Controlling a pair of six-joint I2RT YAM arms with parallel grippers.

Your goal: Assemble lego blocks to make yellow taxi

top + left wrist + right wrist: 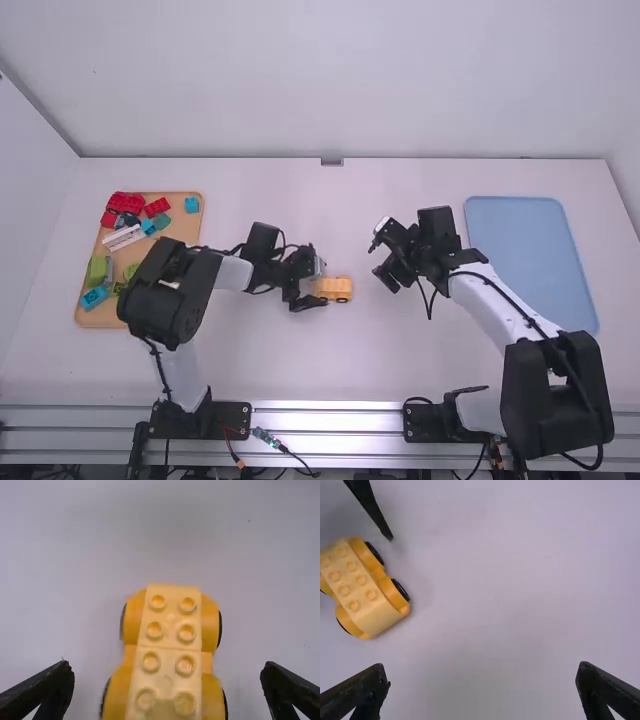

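The assembling of the yellow taxi (pixel 170 630) is seemingly nearing its end, and the next move is probably calling for the left gripper (pixel 166 667) to back away from it, open, without pushing it askew. The taxi is standing just at this gripper's fingertips, which are spreading wide and holding nothing, while the right gripper (pixel 480 667), also gaping empty, is waiting a little apart from it.
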